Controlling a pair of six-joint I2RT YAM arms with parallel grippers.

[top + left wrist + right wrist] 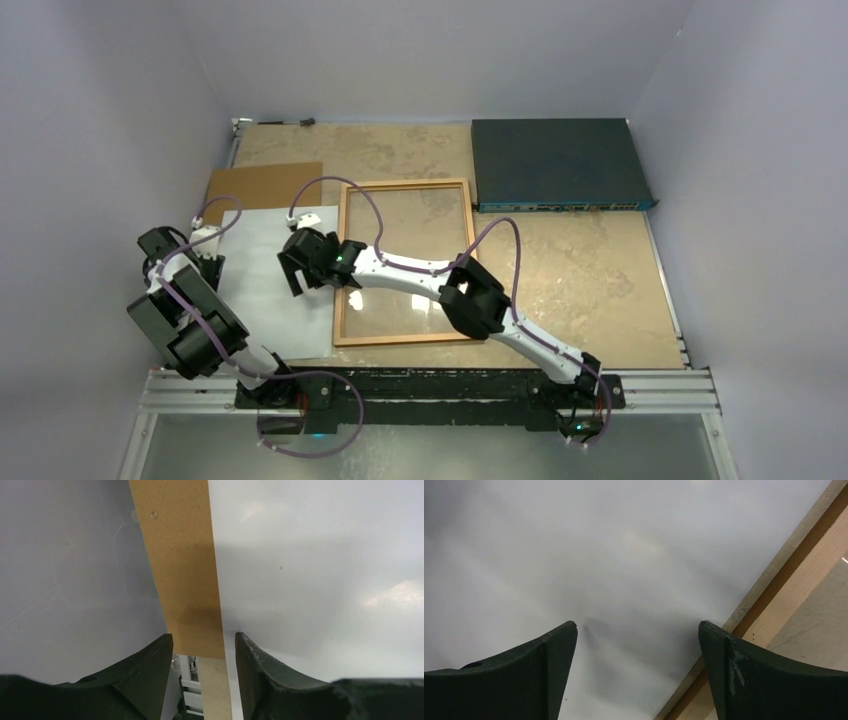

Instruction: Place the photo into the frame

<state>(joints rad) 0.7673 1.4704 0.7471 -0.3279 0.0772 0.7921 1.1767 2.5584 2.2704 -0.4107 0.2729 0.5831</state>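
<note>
Right wrist view: the right pincer [638,630] is spread wide and empty, its two dark fingers poised just above the plain white back of the rectangular paper photo [574,555].
Photo position: it lies flat and picture-side down, just left of the frame. Its right edge runs close along the frame's left rail, but I cannot tell whether they touch.
Handling: the photo looks light, thin, smooth and floppy, so it would crease easily. Lying flat, it gives the fingers nothing to pinch from above.
Where to hold: probably an edge or corner, first lifted or slid free of the table and then pinched gently.
Frame: the large, thin-edged orange-brown wooden picture frame [811,562] with a clear pane lies flat on the mottled tan table [590,280], and no print is in it.
Right arm pose: it reaches from the near right base diagonally across the frame's lower half, with its elbow over the frame's right rail and its wrist past the left rail.
Left pincer [204,642]: the fingers are slightly apart and pinch nothing visible. The photo's left edge and a brown strip [185,570] show in the gap.
Left arm pose: it is folded back tightly at the near left.
Beyond: a plain brown backing board [262,185] lies at the photo's far end, and a dark blue flat box [555,160] lies at the far right.
</note>
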